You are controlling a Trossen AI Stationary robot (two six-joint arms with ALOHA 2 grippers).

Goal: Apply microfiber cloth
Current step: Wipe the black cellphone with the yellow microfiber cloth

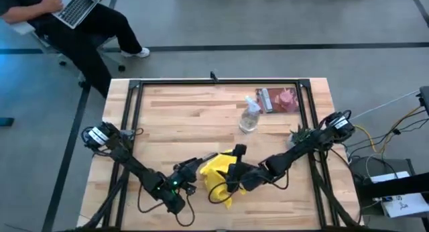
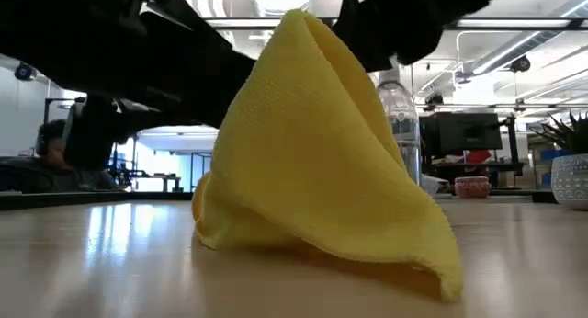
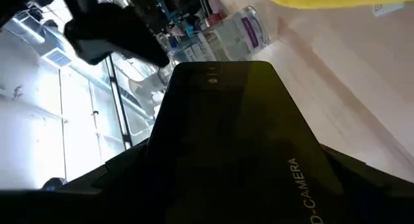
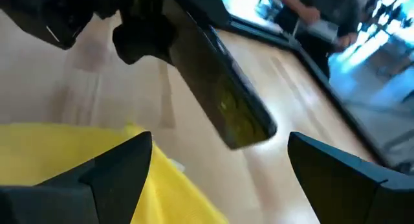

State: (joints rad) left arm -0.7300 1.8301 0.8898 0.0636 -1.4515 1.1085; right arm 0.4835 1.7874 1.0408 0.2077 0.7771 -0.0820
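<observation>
The yellow microfiber cloth (image 1: 218,173) sits crumpled near the table's front middle. In the low view the cloth (image 2: 312,171) rises in a tall peak, and its lower folds rest on the wood. My left gripper (image 1: 191,168) is just left of it, shut on a black phone (image 3: 226,133). My right gripper (image 4: 229,166) comes in from the right and stands open. One of its fingers is at the cloth (image 4: 71,153), and the phone (image 4: 226,101) shows beyond the gap. My left gripper pinches one end of the phone (image 4: 171,39) between its fingers; the free end (image 4: 255,130) sticks out ahead of them. The phone is lifted clear of the table and tilted. My right gripper has one finger (image 4: 123,169) against the cloth's upper folds (image 4: 155,172). Whether this finger props up the peak, I cannot tell.
A clear spray bottle (image 1: 249,117) stands toward the far right, with a pink packet (image 1: 278,99) behind it. A small plant (image 1: 298,135) is by the right arm. A black frame (image 1: 221,81) rims the table. A person with a laptop (image 1: 74,7) sits beyond the far left corner.
</observation>
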